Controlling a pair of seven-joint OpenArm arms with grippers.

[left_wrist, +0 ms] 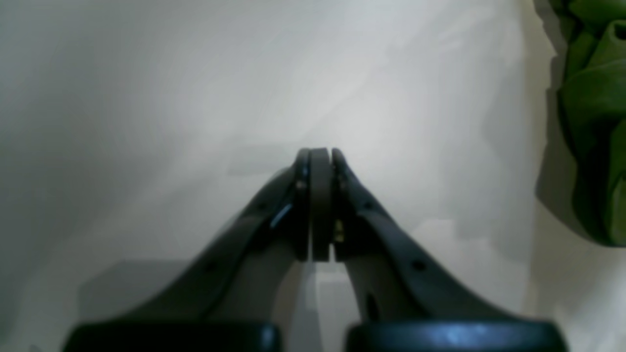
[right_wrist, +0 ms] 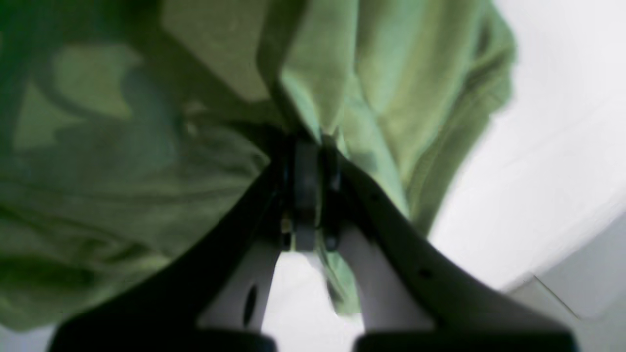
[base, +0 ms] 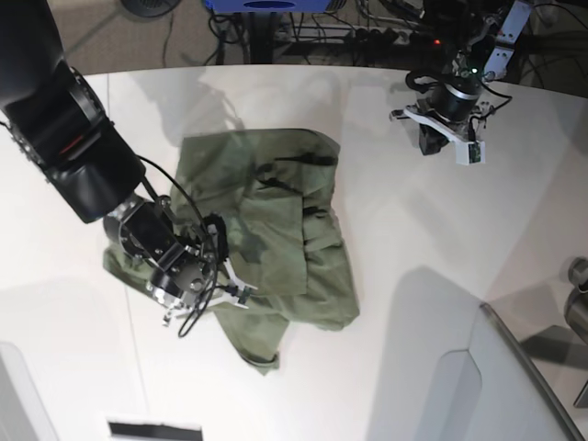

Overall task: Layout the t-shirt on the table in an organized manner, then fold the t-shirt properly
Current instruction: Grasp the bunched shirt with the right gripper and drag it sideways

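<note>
Gripping the t-shirt [right_wrist: 401, 98], right fingers [right_wrist: 337, 166] clamped on cloth; left fingers [left_wrist: 320, 195] pressed together, empty

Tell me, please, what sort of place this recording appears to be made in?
Probably a robotics lab or test workspace: two robot arms work over a large white table with a crumpled olive-green t-shirt on it, and loose cables and equipment sit on the floor beyond the table's far edge.

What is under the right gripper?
The right gripper is shut on a fold of the t-shirt, which lies crumpled on the table. The table directly beneath is covered by cloth, so anything below the fabric there is hidden.
</note>
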